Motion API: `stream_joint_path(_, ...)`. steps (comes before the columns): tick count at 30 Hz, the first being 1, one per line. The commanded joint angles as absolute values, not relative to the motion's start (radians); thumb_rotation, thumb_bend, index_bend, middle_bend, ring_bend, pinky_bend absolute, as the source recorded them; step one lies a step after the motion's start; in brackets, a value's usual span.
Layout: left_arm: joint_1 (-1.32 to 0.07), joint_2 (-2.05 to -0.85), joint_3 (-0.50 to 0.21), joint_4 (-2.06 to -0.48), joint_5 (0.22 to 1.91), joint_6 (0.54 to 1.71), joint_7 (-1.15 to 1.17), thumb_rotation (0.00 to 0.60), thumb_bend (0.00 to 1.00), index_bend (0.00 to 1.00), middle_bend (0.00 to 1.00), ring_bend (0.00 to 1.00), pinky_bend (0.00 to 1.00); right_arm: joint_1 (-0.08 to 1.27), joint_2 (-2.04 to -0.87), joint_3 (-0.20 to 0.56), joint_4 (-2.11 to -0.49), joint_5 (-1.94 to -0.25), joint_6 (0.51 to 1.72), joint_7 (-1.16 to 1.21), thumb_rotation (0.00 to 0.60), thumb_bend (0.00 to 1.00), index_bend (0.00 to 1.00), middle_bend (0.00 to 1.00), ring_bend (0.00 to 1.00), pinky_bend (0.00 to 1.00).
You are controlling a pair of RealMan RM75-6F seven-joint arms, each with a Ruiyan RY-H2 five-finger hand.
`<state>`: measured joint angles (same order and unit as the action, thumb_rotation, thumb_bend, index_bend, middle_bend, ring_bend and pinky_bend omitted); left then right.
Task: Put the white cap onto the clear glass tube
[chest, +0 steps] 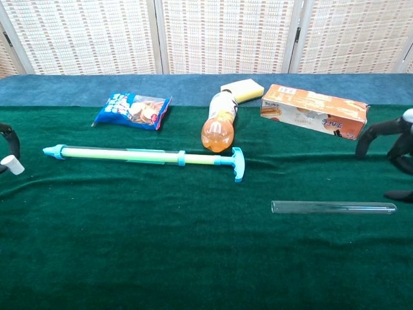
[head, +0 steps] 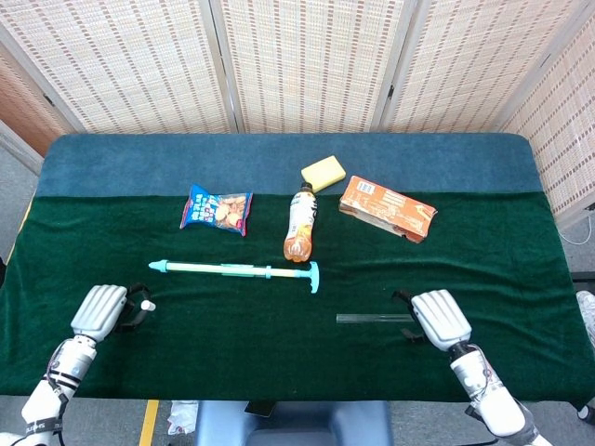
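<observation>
The left robot hand [head: 100,309] pinches the small white cap [chest: 11,165]. The right robot hand [head: 440,318], fingers spread and holding nothing, hovers over the clear glass tube [chest: 333,208].

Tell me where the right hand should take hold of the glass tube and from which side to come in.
Grip the clear glass tube near its right, rounded end, coming down from above with fingers across its width. It lies flat on the green cloth, its open mouth pointing left toward the left hand pinching the white cap. The right hand hovers over that right end.
</observation>
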<state>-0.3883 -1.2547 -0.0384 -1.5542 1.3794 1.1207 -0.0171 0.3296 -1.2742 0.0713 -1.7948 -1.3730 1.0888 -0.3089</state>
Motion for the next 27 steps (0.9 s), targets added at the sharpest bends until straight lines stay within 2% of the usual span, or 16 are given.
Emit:
stream_joint_path(1,-0.388,-1.258,-0.035,-1.552,1.382,1.12,-0.018,0.6,0.53,0.55,1.0,0.91,0.91,0.351,-1.314,0.076,-1.766,-1.336,1.06,-0.316,0.6,0.27,0.37,0.86,1.0,1.0)
stream_joint_path(13,-0.388,-1.27,-0.029,-1.54,1.383,1.11,-0.017,0.6,0.53,0.55,1.0,0.9,0.91,0.412,-1.421,0.078,-1.663,-1.261,1.008,-0.361,0.6,0.27,0.46,0.87,1.0,1.0)
stream_joint_path(23,-0.39,-1.277,-0.028,-1.527,1.378,1.098,-0.024,0.6,0.53,0.55,1.0,0.9,0.91,0.45,-1.486,0.087,-1.596,-1.198,0.983,-0.389,0.6,0.27,0.47,0.87,1.0,1.0)
stream_joint_path(27,-0.389,-1.278,-0.026,-1.522,1.377,1.096,-0.028,0.6,0.53,0.55,1.0,0.9,0.91,0.463,-1.496,0.089,-1.591,-1.177,0.975,-0.401,0.6,0.31,0.47,0.87,1.0,1.0)
